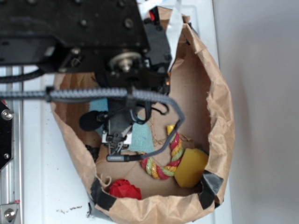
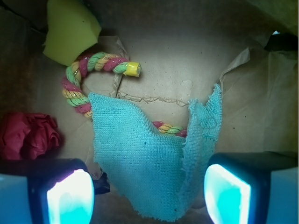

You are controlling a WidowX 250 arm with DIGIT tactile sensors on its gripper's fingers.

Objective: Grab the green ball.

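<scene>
Brown crumpled paper bag, laid open, formed the largest item we recorded; all else lay inside it. Next, a ragged teal-green cloth lay flat beneath our gripper, whose jaws stood wide apart with nothing between them but the cloth below. A twisted rope ring of pink, green and yellow strands ran partly under the cloth. A yellow foam block touched the rope. A small red crumpled lump lay apart. We could not see the green ball in either view.
</scene>
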